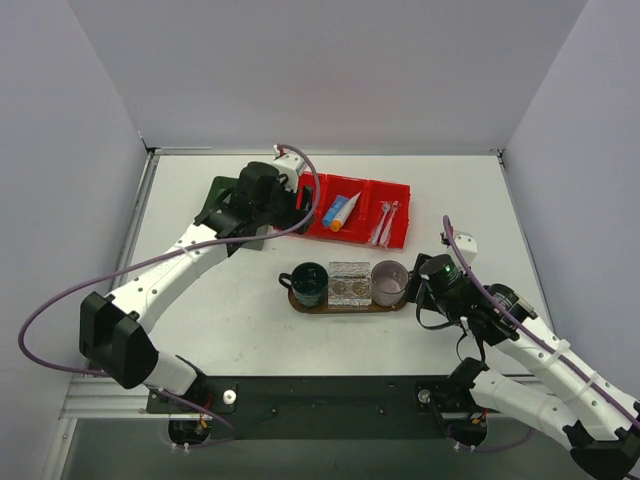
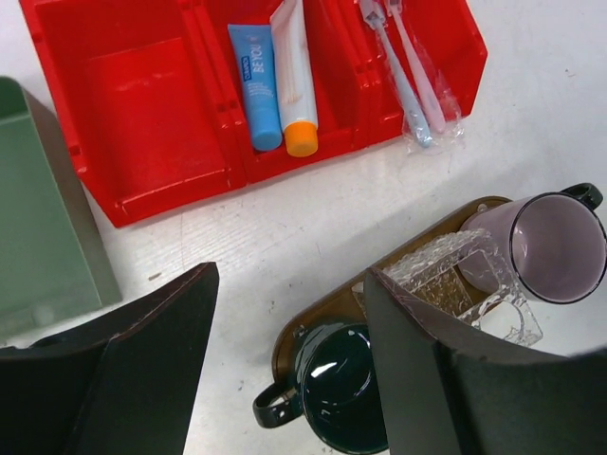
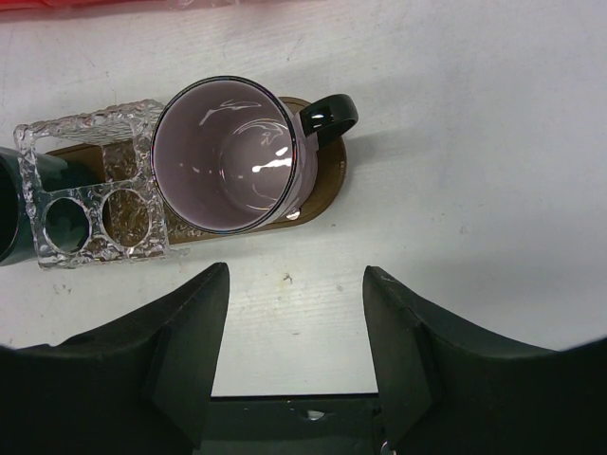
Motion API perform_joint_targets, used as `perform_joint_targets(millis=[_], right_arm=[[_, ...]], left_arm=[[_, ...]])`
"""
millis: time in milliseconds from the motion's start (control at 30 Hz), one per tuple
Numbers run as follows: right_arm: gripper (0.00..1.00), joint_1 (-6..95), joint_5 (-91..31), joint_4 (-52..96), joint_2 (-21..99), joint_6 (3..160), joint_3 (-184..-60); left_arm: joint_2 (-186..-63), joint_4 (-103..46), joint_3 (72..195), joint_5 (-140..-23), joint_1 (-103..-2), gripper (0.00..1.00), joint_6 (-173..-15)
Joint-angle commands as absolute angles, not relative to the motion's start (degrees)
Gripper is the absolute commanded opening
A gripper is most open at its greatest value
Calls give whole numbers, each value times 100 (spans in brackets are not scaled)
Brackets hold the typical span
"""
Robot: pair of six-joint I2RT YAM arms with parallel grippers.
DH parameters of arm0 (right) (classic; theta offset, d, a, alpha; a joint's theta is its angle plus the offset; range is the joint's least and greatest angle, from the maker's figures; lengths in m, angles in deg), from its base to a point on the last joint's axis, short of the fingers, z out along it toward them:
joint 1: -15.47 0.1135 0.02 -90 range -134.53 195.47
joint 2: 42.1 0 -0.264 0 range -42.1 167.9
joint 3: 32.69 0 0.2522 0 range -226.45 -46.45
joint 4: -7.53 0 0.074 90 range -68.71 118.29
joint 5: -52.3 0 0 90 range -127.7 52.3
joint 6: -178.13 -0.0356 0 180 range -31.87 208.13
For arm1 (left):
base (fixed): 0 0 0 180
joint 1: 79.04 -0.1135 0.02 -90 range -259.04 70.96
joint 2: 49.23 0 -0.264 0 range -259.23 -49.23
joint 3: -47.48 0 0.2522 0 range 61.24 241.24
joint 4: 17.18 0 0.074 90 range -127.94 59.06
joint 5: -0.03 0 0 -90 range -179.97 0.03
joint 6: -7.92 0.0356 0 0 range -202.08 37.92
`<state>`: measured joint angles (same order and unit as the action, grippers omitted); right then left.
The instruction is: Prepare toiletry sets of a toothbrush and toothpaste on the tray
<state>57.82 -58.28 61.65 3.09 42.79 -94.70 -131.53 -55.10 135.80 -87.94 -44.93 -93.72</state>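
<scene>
A blue toothpaste tube (image 2: 256, 81) and a white tube with an orange cap (image 2: 294, 85) lie in the red bin's middle compartment (image 1: 340, 210). Wrapped pale toothbrushes (image 2: 408, 71) lie in its right compartment (image 1: 385, 222). The oval brown tray (image 1: 340, 307) holds a dark green mug (image 1: 309, 283), a clear glass holder (image 1: 349, 282) and a translucent pink mug (image 1: 389, 281); both mugs look empty. My left gripper (image 2: 291, 275) is open and empty, above the table between bin and tray. My right gripper (image 3: 296, 270) is open and empty, just right of the pink mug (image 3: 228, 152).
The red three-compartment bin (image 2: 142, 104) stands behind the tray; its left compartment is empty. A green square box (image 2: 38, 227) stands left of the bin, mostly under my left arm. White walls close in the table on three sides.
</scene>
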Motion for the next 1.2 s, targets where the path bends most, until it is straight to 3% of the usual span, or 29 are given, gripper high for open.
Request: perform_joint_targets(millis=[0,367,867,1167], right_arm=[[54,5740,-5941,6216,413,4234,-9707],[52,5731,-5844,6198,264,4076,-9611],[52,5722,-5757,6119,228,4006,-9435],[52,5713,-5739,6102,193,3997,-9400]], left_arm=[[-13562,-5265,14209,-8486,-4397,71,-9122],[-15820,-6363,16545,-9436,-3676,63,-8525],[-17175,-6653,17303,-9805,-3650,54,-8252],[-17641,-6785,17794,-9884,-3650,55,-8252]])
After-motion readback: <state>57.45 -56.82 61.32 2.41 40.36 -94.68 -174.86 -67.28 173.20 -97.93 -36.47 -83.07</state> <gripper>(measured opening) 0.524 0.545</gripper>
